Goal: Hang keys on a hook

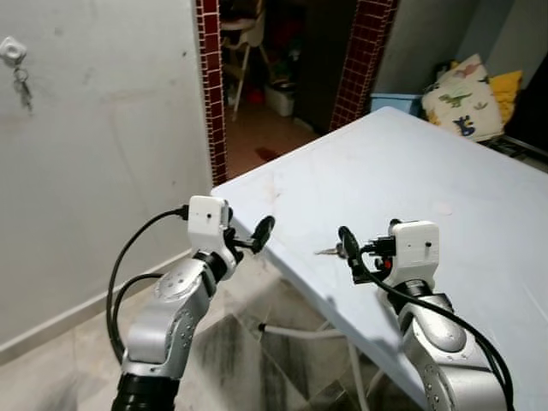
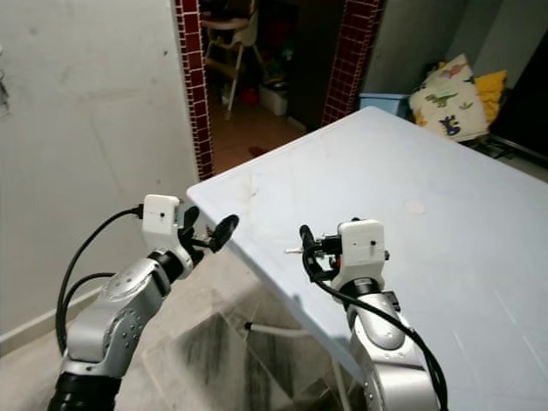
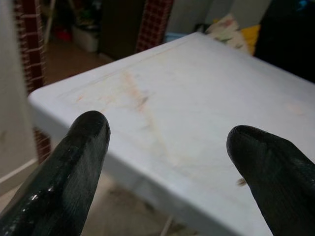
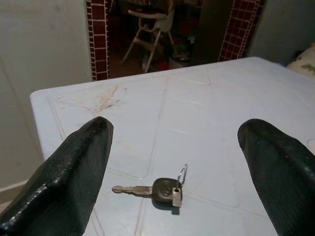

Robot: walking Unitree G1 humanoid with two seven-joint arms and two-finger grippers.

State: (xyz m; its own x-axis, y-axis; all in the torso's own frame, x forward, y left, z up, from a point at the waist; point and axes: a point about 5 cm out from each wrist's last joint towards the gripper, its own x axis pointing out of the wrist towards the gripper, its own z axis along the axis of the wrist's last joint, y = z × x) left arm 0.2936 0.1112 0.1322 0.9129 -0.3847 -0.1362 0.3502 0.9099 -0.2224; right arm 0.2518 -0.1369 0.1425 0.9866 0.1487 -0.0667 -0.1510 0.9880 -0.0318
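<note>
A single key [image 4: 157, 191] with a black head and a small ring lies flat on the pale blue table [image 1: 445, 171], close to its near edge. My right gripper [image 4: 174, 132] hovers well above and behind the key, open, with the key between the lines of its two fingers. In the left eye view that gripper [image 1: 351, 253] sits right beside the key [image 1: 328, 251]. My left gripper [image 1: 248, 233] is open and holds nothing, off the table's near corner. A white hook [image 1: 12, 50] is on the wall at far left, with a bunch of keys [image 1: 21, 86] hanging from it.
The grey wall [image 1: 103, 128] runs along my left. Past the table corner is a doorway between red tiled pillars [image 1: 211, 86], with a high chair [image 2: 224, 43] inside. Patterned cushions [image 1: 462, 98] and a blue box [image 1: 394, 101] lie beyond the table's far side.
</note>
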